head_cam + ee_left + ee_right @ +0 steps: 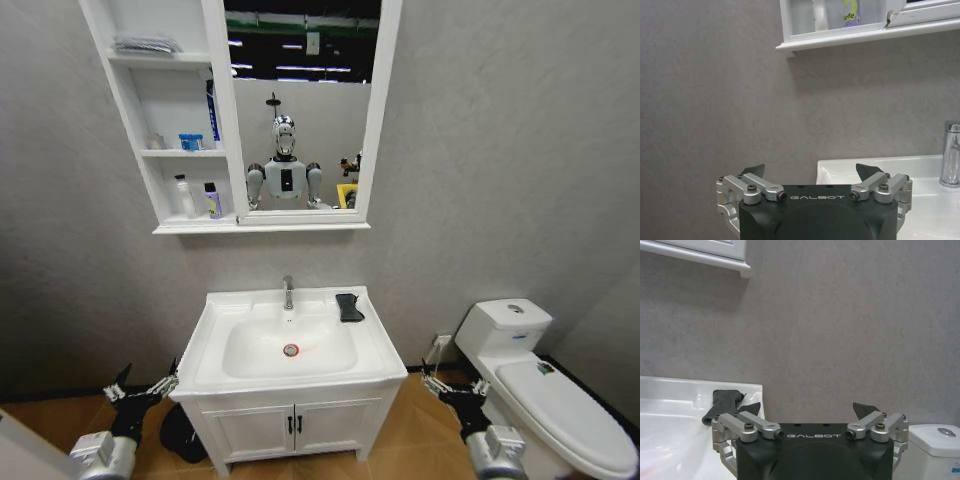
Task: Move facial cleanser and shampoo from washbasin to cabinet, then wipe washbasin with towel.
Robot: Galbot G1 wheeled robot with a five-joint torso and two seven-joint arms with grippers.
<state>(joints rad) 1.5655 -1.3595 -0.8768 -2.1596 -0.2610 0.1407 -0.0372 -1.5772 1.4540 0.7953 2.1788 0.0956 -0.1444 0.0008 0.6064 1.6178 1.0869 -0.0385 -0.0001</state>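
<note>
White washbasin (228, 318) with a black towel (349, 307) on its far right corner.
Two bottles (213, 200) stand on the cabinet's (216, 95) lowest shelf; left gripper (142, 386) and right gripper (450, 385) hang open, low beside the basin.

White rectangular washbasin (225, 325) with oval bowl, chrome tap (288, 292), red-ringed drain (291, 350). Small black folded towel (349, 307) flat on rear right rim. White three-shelf wall cabinet (222, 130); two bottles (198, 198) upright on lowest shelf.
</note>
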